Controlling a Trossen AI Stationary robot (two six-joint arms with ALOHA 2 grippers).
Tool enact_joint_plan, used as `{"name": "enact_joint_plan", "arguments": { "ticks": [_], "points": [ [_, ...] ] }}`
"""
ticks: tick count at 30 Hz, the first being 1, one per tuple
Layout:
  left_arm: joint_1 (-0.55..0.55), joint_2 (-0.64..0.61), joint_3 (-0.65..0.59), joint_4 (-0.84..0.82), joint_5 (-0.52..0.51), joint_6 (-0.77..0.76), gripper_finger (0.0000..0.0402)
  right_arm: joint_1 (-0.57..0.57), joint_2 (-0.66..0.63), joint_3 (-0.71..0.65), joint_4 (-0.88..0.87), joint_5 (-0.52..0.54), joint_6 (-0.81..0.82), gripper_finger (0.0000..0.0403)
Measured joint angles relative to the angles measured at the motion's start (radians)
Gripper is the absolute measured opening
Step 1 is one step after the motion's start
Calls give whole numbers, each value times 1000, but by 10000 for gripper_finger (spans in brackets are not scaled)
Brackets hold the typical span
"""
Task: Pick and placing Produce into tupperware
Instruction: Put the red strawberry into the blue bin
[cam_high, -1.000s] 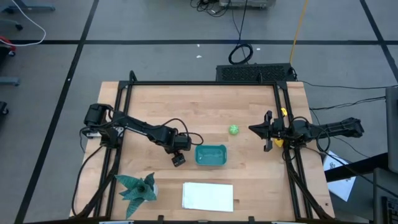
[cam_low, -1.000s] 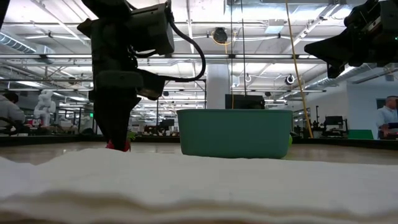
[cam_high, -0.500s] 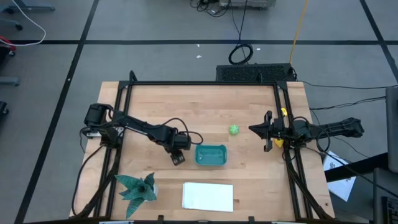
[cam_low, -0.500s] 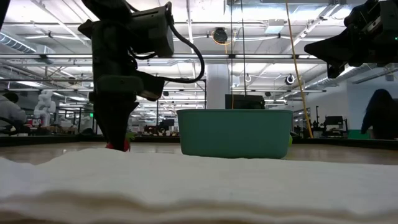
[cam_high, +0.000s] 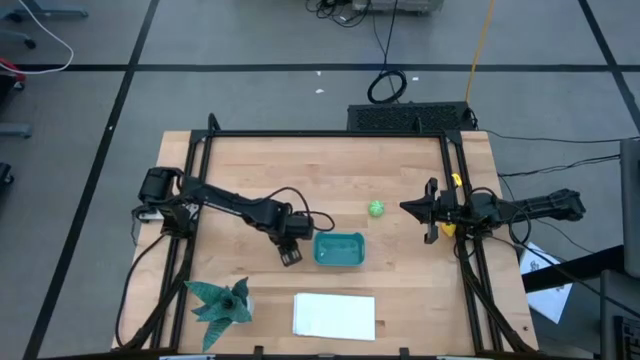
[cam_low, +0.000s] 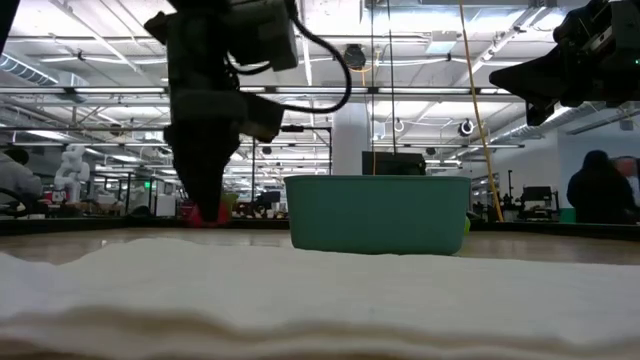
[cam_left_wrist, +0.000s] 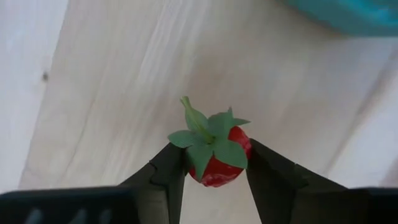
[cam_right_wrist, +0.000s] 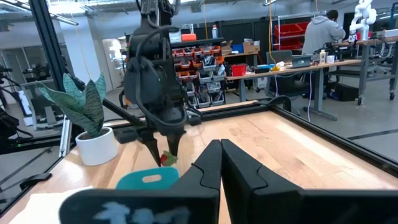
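Since a second ago the left gripper (cam_left_wrist: 214, 168) had closed in and pinched the red strawberry (cam_left_wrist: 217, 157), lifting it slightly right beside the teal tub (cam_high: 339, 249). Right gripper (cam_high: 430, 212) sat closed by the table's right edge, green ball (cam_high: 376, 209) nearby.

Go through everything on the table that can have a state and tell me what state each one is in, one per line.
left gripper: shut on the red strawberry, just beside the tub
red strawberry: gripped between the fingers, leafy cap toward the camera
teal tub: upright, open, no lid
light green round produce: loose on the table, outside the tub
right gripper: shut, holding nothing, waiting at the table's right edge
potted plant: standing near the white cloth
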Motion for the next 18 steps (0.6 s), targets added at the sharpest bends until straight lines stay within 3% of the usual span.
{"name": "enact_joint_plan", "arguments": {
  "ticks": [18],
  "points": [
    [-6,-3,263,-257,-45,176,141,0,0,0,0,0,0,0]
  ]
}}
